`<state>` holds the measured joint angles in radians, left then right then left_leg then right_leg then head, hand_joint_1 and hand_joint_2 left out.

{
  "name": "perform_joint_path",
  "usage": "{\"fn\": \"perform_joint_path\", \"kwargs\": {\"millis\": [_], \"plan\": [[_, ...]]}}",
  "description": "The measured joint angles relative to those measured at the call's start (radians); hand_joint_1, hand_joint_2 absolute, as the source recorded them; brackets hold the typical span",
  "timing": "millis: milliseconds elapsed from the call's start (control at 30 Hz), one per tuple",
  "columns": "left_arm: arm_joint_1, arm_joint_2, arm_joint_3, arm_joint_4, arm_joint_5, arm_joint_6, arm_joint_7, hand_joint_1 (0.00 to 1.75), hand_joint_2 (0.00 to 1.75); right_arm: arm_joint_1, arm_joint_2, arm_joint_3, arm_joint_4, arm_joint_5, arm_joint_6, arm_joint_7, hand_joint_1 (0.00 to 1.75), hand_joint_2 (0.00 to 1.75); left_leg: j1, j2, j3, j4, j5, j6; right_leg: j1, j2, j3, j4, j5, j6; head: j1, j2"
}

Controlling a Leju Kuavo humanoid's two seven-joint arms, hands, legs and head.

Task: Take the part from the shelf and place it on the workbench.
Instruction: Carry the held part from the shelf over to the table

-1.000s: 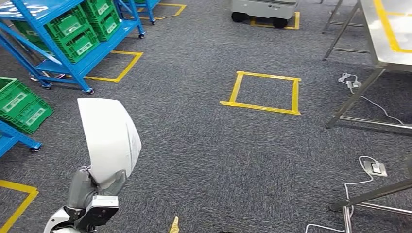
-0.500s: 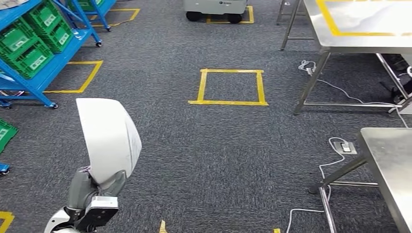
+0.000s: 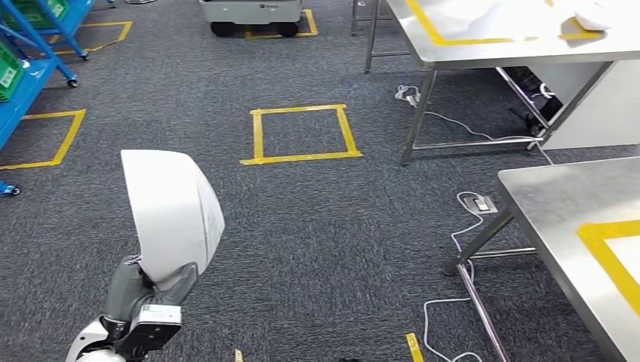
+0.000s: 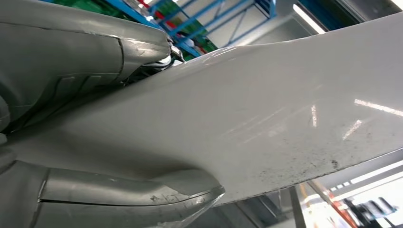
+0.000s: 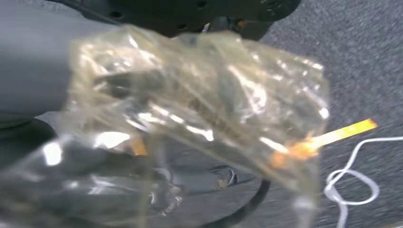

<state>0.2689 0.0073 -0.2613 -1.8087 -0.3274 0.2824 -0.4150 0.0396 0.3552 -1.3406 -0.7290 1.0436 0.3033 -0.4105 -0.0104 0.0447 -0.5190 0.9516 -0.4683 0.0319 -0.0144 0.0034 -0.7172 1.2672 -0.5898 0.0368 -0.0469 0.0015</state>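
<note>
The part [image 3: 170, 215] is a large white curved shell, standing upright at the lower left of the head view. My left hand [image 3: 147, 290] grips it from below. In the left wrist view the part's glossy white surface [image 4: 266, 123] runs across the picture, clamped between my grey thumb and fingers [image 4: 71, 52]. A steel workbench [image 3: 566, 207] with yellow tape on top stands at the right, well apart from the part. My right hand [image 5: 190, 118] is wrapped in crinkled clear plastic and blurred, hanging over the carpet.
A second steel bench [image 3: 521, 45] with white items stands at the back right. On the grey carpet lie a yellow tape square [image 3: 300, 134], white cables [image 3: 468, 226] and a power strip [image 3: 481, 203]. Blue shelving [image 3: 30, 68] stands far left, a wheeled cart [image 3: 253, 11] at the back.
The camera has turned right: the blue shelves and green crates slid off to the left and the near workbench came into view. The part stays in my left hand.
</note>
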Motion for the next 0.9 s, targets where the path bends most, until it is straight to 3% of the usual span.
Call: {"fn": "perform_joint_path", "kwargs": {"millis": [67, 133, 167, 233, 267, 333, 400, 467, 500, 533, 567, 633, 700, 767, 833, 900], "plan": [[-0.001, -0.002, 0.0, 0.001, 0.002, -0.003, 0.0, 1.75, 1.75, 0.003, 0.0, -0.002, -0.004, 0.003, 0.001, 0.0, 0.0, 0.0, 0.003, 0.025, -0.002, 0.011, -0.007, -0.01, -0.005, -0.027, 0.079, -0.124, 0.051, 0.009, 0.0, 0.0], [-0.002, -0.002, 0.001, 0.002, 0.003, -0.003, -0.001, 1.75, 1.75, 0.002, 0.0, -0.003, -0.009, 0.004, 0.003, 0.0, 0.0, 0.0, 0.002, 0.044, -0.005, 0.027, -0.018, -0.025, -0.005, -0.053, 0.147, -0.232, 0.08, 0.003, -0.001, 0.0], [-0.003, -0.002, 0.001, 0.002, 0.003, -0.004, -0.001, 1.75, 1.75, 0.001, 0.0, -0.004, -0.011, 0.004, 0.004, 0.0, 0.0, 0.0, 0.0, 0.051, -0.006, 0.034, -0.022, -0.032, -0.004, -0.057, 0.157, -0.249, 0.08, -0.005, -0.002, 0.0], [-0.006, -0.002, 0.001, 0.002, 0.003, -0.004, -0.001, 1.75, 1.75, 0.003, 0.0, -0.005, -0.013, 0.005, 0.004, 0.001, 0.0, 0.0, 0.002, 0.063, -0.003, 0.039, -0.025, -0.041, -0.001, -0.04, 0.153, -0.245, 0.082, -0.023, -0.005, 0.0], [-0.008, -0.002, 0.0, 0.002, 0.003, -0.004, -0.001, 1.75, 1.75, 0.005, 0.0, -0.006, -0.014, 0.005, 0.004, 0.001, 0.0, 0.0, 0.005, 0.059, -0.002, 0.043, -0.031, -0.047, -0.002, -0.032, 0.151, -0.246, 0.084, -0.03, -0.005, 0.0], [-0.009, -0.002, 0.0, 0.003, 0.003, -0.004, -0.002, 1.75, 1.75, 0.007, 0.0, -0.006, -0.016, 0.006, 0.004, 0.003, 0.0, 0.0, 0.01, 0.022, -0.019, 0.089, -0.073, -0.058, -0.004, -0.016, 0.152, -0.247, 0.089, -0.042, -0.008, 0.0], [-0.008, -0.002, 0.001, 0.003, 0.004, -0.004, -0.003, 1.75, 1.75, 0.006, 0.0, -0.006, -0.018, 0.007, 0.003, 0.003, 0.0, 0.0, 0.013, -0.021, -0.069, 0.209, -0.144, -0.063, -0.003, 0.003, 0.147, -0.248, 0.095, -0.05, -0.011, 0.0], [-0.007, -0.002, 0.002, 0.005, 0.005, -0.004, -0.003, 1.75, 1.75, 0.007, 0.0, -0.007, -0.019, 0.007, 0.003, 0.004, 0.0, 0.0, 0.014, -0.032, -0.115, 0.314, -0.178, -0.061, 0.0, 0.028, 0.142, -0.247, 0.099, -0.053, -0.011, 0.0], [-0.007, -0.002, 0.002, 0.006, 0.006, -0.004, -0.003, 1.75, 1.75, 0.008, 0.0, -0.007, -0.019, 0.007, 0.003, 0.004, 0.0, 0.0, 0.013, -0.034, -0.118, 0.321, -0.167, -0.057, 0.002, 0.04, 0.141, -0.247, 0.1, -0.053, -0.011, 0.0], [-0.007, -0.002, 0.002, 0.007, 0.006, -0.005, -0.003, 1.75, 1.75, 0.01, 0.0, -0.007, -0.019, 0.007, 0.003, 0.004, 0.0, 0.0, 0.013, -0.038, -0.104, 0.289, -0.138, -0.052, 0.003, 0.054, 0.141, -0.247, 0.101, -0.052, -0.011, 0.0], [-0.007, -0.002, 0.002, 0.007, 0.007, -0.005, -0.004, 1.75, 1.75, 0.01, 0.0, -0.007, -0.02, 0.007, 0.003, 0.005, 0.0, 0.0, 0.013, -0.051, -0.077, 0.229, -0.099, -0.046, 0.003, 0.067, 0.142, -0.247, 0.103, -0.051, -0.011, 0.0], [-0.008, -0.002, 0.003, 0.007, 0.007, -0.007, -0.005, 1.75, 1.75, 0.008, 0.0, -0.007, -0.021, 0.007, 0.003, 0.005, 0.0, 0.0, 0.012, -0.102, -0.022, 0.106, -0.045, -0.033, 0.003, 0.091, 0.139, -0.246, 0.107, -0.045, -0.01, 0.0], [-0.009, -0.002, 0.004, 0.007, 0.009, -0.009, -0.008, 1.75, 1.75, 0.006, 0.001, -0.007, -0.022, 0.008, 0.003, 0.005, 0.0, 0.0, 0.011, -0.129, -0.002, 0.051, -0.037, -0.025, 0.0, 0.112, 0.128, -0.246, 0.114, -0.035, -0.011, 0.0], [-0.01, -0.003, 0.005, 0.007, 0.011, -0.012, -0.009, 1.75, 1.75, 0.007, 0.001, -0.006, -0.022, 0.01, 0.002, 0.005, 0.0, 0.0, 0.01, -0.11, -0.001, 0.038, -0.033, -0.021, -0.005, 0.126, 0.117, -0.246, 0.12, -0.022, -0.012, 0.0], [-0.016, -0.003, 0.006, 0.007, 0.012, -0.017, -0.01, 1.75, 1.75, 0.01, 0.001, -0.006, -0.023, 0.014, 0.0, 0.005, 0.0, 0.0, 0.011, -0.086, 0.002, 0.021, -0.021, -0.013, -0.003, 0.089, 0.095, -0.219, 0.101, -0.016, -0.009, 0.0], [-0.018, -0.005, 0.009, 0.007, 0.012, -0.022, -0.011, 1.75, 1.75, 0.008, 0.001, -0.006, -0.024, 0.02, -0.002, 0.005, 0.0, 0.0, 0.01, -0.056, 0.001, 0.013, -0.016, -0.007, 0.002, 0.028, 0.044, -0.117, 0.039, -0.014, -0.005, 0.0]]}}
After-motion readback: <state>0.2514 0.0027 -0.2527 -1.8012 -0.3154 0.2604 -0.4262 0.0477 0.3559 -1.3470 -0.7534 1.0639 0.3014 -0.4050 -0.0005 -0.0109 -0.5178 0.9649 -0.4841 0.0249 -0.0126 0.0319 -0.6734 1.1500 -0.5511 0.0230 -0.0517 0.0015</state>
